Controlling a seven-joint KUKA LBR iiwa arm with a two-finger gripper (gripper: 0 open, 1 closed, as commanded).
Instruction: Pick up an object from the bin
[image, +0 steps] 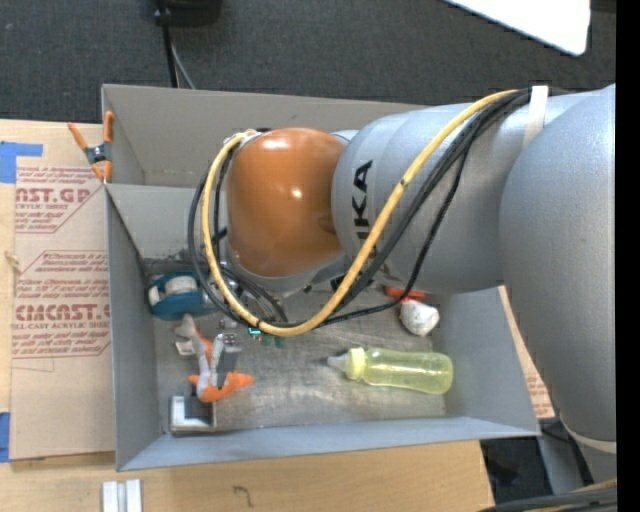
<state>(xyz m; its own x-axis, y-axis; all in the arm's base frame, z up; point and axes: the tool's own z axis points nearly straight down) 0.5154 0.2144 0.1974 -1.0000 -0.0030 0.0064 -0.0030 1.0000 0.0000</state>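
My gripper (236, 318) shows as a dark body under the lower left edge of the wrist's orange dome, low over the left part of the bin. Just below it lies a small orange-and-grey hand tool (216, 377), with a grey block (190, 412) at its lower end. A small tan and white piece (185, 335) lies to the left of the gripper. A blue and white round thing (175, 292) rests against the left wall, above that piece.
A yellow-green baby bottle (402, 371) lies on its side at the bin's lower right. A white lump with an orange part (418, 317) sits above it, close to the arm. The big arm covers the bin's upper right.
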